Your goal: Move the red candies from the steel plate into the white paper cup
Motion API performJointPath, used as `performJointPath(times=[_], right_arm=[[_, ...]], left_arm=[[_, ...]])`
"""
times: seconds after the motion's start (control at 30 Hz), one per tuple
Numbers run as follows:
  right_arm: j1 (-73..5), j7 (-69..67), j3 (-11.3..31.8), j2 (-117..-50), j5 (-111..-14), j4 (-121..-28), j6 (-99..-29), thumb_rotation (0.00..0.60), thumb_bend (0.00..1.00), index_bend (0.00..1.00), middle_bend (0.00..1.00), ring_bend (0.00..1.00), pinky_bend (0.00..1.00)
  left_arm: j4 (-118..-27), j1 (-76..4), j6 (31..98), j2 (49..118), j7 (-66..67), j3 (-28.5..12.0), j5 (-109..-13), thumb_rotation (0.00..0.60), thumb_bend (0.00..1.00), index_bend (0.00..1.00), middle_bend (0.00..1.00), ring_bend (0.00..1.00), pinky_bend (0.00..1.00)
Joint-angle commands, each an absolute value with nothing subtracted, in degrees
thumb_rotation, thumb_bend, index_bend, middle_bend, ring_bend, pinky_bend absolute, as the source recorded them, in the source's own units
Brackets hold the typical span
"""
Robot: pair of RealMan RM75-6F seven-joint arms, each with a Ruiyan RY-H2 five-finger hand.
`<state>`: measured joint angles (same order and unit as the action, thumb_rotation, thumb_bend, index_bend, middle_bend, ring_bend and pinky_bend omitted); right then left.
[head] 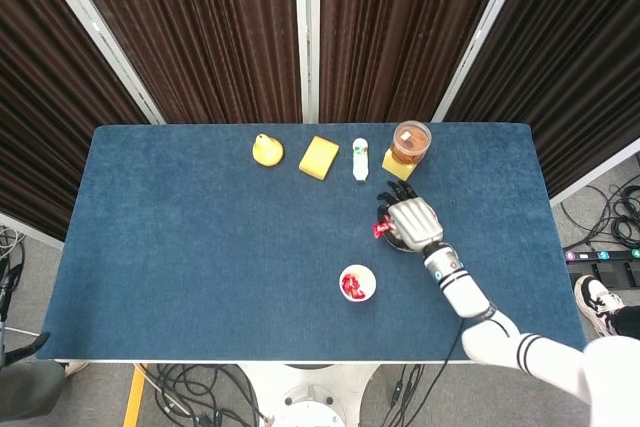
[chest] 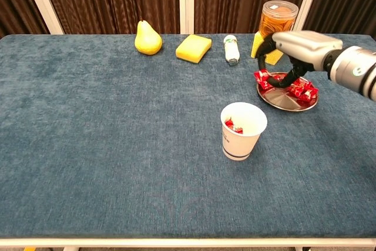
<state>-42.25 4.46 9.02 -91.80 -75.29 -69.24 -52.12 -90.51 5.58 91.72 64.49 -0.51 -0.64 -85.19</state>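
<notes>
My right hand (chest: 295, 47) hangs above the steel plate (chest: 282, 103) at the table's right and pinches a red candy (chest: 262, 79) at the plate's left edge. Several more red candies (chest: 303, 90) lie on the plate. The white paper cup (chest: 243, 130) stands upright in front and to the left of the plate, with red candies inside it. In the head view, the right hand (head: 412, 217) covers most of the plate, the held candy (head: 381, 230) shows at its left, and the cup (head: 357, 283) sits nearer the front edge. My left hand is not visible.
Along the back of the blue table stand a yellow pear (chest: 147, 38), a yellow sponge (chest: 194, 47), a small white bottle lying down (chest: 232, 49) and a clear jar (chest: 278, 20) on a yellow block, just behind the plate.
</notes>
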Motion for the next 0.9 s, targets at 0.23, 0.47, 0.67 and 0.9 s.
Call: performJointPath(times=[0.23, 0.47, 0.67, 0.9], right_arm=[[-40.14, 4.25, 3.2, -82.92, -88.32, -86.47, -58.21, 0.6, 0.37, 0.54, 0.18, 0.0, 0.0], [-40.17, 7.39, 2.25, -84.3, -88.42, -86.1, -57.26, 0.6, 0.37, 0.52, 0.16, 0.0, 0.0], [-40.49, 8.7, 1.73, -85.76, -88.23, -85.25, -55.96, 0.6, 0.37, 0.47, 0.15, 0.0, 0.0], [-40.64, 9.19, 1.74, -85.58, -88.09, -85.87, -55.59, 0.6, 0.34, 0.27, 0.07, 0.0, 0.0]], left_arm=[[-90.94, 5.65, 91.97, 64.35, -0.27, -0.58, -85.35, 0.6, 0.16, 0.07, 0.04, 0.08, 0.15], [-90.45, 6.15, 92.21, 64.5, -0.85, -0.37, -85.0, 0.6, 0.16, 0.07, 0.04, 0.08, 0.15], [-90.03, 6.04, 92.12, 64.83, -1.09, -0.45, -85.09, 0.6, 0.16, 0.07, 0.04, 0.08, 0.15], [-89.77, 6.11, 91.95, 64.95, -1.39, -0.48, -84.78, 0.6, 0.16, 0.07, 0.04, 0.08, 0.15]])
